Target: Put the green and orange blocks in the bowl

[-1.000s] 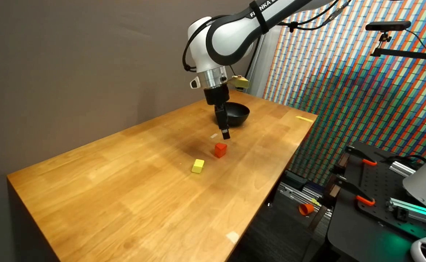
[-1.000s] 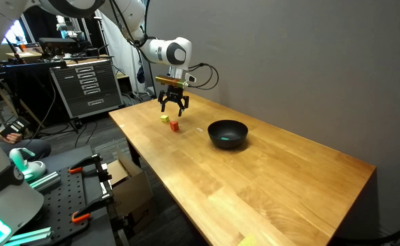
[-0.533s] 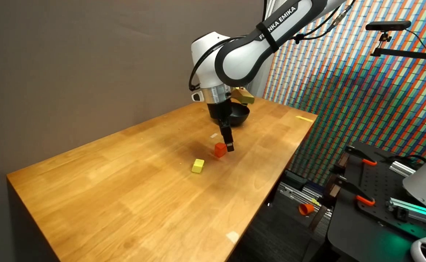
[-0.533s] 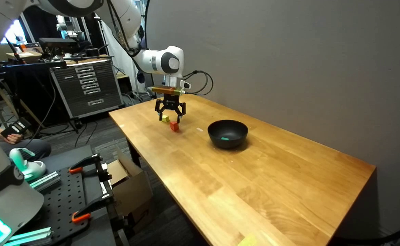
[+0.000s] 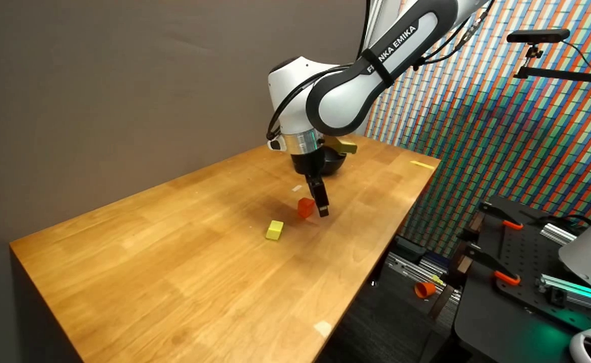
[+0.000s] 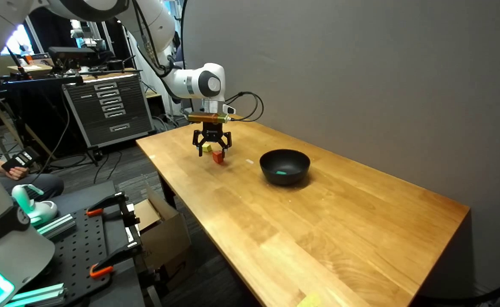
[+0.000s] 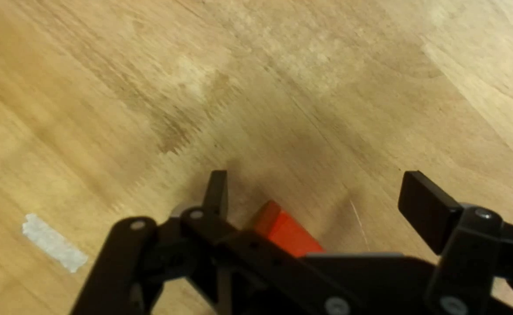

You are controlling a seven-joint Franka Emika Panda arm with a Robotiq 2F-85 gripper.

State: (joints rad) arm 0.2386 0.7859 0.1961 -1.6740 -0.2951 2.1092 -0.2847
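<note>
The orange block (image 5: 305,207) sits on the wooden table. It also shows in an exterior view (image 6: 218,157) and, partly hidden by the gripper, in the wrist view (image 7: 293,236). My gripper (image 6: 212,154) is open and empty, low over the table at the orange block. In the wrist view the block lies between the spread fingers (image 7: 322,199), nearer the left one. Whether a finger touches it I cannot tell. The black bowl (image 6: 275,178) stands on the table. A green block (image 6: 281,172) lies inside it. The arm partly hides the bowl in an exterior view (image 5: 335,160).
A pale yellow cube (image 5: 274,230) sits on the table close to the orange block, also seen in an exterior view (image 6: 207,148). A wall (image 6: 339,85) runs along the table's long side. White tape (image 7: 55,242) is stuck on the table (image 5: 189,282).
My open gripper has come down toward the table and moved beside the orange block. The orange block, yellow cube, bowl and green block have not moved.
</note>
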